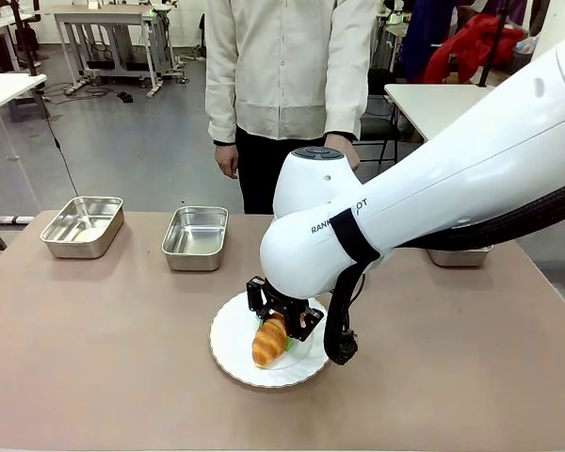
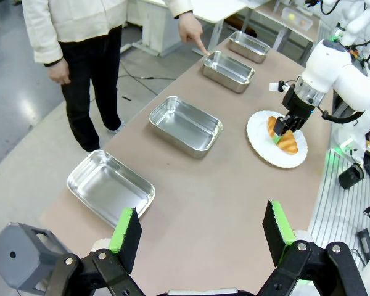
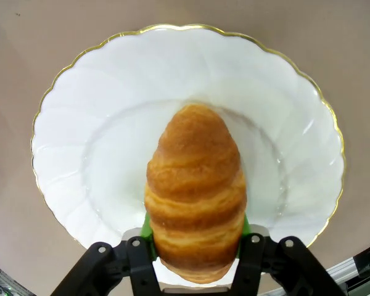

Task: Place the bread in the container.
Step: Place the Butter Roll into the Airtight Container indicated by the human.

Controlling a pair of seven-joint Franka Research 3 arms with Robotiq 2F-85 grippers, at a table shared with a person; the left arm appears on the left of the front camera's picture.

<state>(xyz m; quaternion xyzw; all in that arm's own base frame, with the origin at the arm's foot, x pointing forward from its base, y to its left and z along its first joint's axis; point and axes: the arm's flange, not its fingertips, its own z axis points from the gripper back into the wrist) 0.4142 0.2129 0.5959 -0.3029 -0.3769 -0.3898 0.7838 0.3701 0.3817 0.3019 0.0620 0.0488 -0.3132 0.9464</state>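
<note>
Front view: right gripper (image 1: 281, 330) clamps bread (image 1: 268, 347) over plate (image 1: 234, 363); left gripper (image 2: 200, 216) spread wide.

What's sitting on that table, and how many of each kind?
4 pans
1 plate
1 croissant
Total: 6
</note>
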